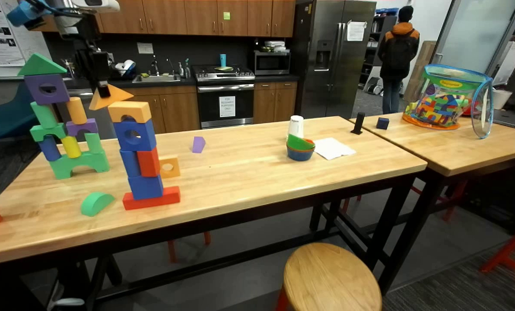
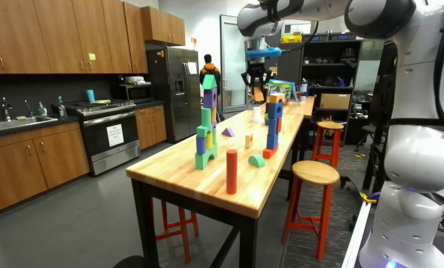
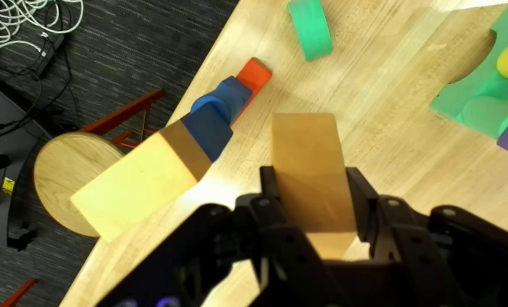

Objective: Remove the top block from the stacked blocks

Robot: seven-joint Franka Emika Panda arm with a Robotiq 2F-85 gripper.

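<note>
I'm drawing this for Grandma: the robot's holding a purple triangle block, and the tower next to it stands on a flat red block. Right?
Not quite: the triangle block in the gripper is orange, not purple; the wrist view and both exterior views show it. The rest is right: the tower next to it stands on a flat red block.

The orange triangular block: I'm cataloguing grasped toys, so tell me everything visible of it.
The orange triangular block is a smooth-looking wedge with flat faces; wood or foam, I can't tell. The gripper is shut on it from two opposite sides. It hangs tilted in the air over the table, beside and apart from the top of the block tower. Nothing else appears to touch it.
</note>
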